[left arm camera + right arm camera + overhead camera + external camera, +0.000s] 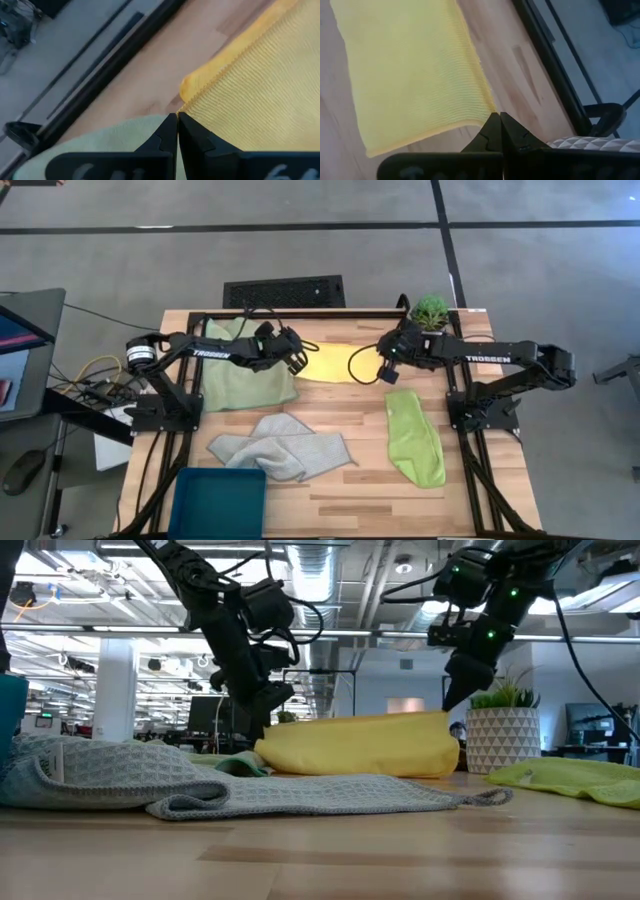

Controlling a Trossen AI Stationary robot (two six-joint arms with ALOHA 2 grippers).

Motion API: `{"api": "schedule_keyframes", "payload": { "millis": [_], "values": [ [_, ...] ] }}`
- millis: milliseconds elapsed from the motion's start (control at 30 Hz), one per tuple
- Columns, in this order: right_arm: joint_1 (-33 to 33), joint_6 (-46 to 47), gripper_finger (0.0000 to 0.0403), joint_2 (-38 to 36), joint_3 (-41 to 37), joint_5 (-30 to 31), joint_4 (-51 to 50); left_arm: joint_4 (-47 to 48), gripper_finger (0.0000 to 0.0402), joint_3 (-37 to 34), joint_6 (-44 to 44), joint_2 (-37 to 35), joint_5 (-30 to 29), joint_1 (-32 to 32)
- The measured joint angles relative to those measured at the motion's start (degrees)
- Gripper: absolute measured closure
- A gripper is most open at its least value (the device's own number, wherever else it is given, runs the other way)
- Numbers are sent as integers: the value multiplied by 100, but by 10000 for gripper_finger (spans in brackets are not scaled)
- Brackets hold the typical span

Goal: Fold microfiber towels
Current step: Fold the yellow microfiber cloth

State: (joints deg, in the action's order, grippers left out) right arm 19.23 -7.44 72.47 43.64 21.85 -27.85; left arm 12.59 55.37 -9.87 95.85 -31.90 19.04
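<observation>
High view: my left gripper (297, 360) and right gripper (385, 367) each clenched on far corner of yellow towel (335, 364), holding edge taut for fold toward near side.

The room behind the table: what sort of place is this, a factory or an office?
Probably an open-plan office or lab used as a robotics workspace. The low view shows exposed ceiling ducts and distant desk monitors; the high view shows a wooden table with towels on a bare concrete floor.
</observation>
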Motion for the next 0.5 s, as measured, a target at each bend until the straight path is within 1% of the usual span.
{"api": "schedule_keyframes", "payload": {
  "millis": [133, 267, 367, 500],
  "values": [
    [62, -11, 394, 2, -2, -238, -13, -17, 395, 0, -71, -4, -22, 3],
    [87, -10, 377, 2, -2, -291, 11, -29, 378, 0, -3, -4, -157, 5],
    [101, -10, 361, 2, -2, -286, 80, -36, 357, 1, 11, -4, -166, 5],
    [118, -9, 337, 2, -2, -269, 123, -51, 317, 0, 11, -4, -179, 10]
  ]
}}
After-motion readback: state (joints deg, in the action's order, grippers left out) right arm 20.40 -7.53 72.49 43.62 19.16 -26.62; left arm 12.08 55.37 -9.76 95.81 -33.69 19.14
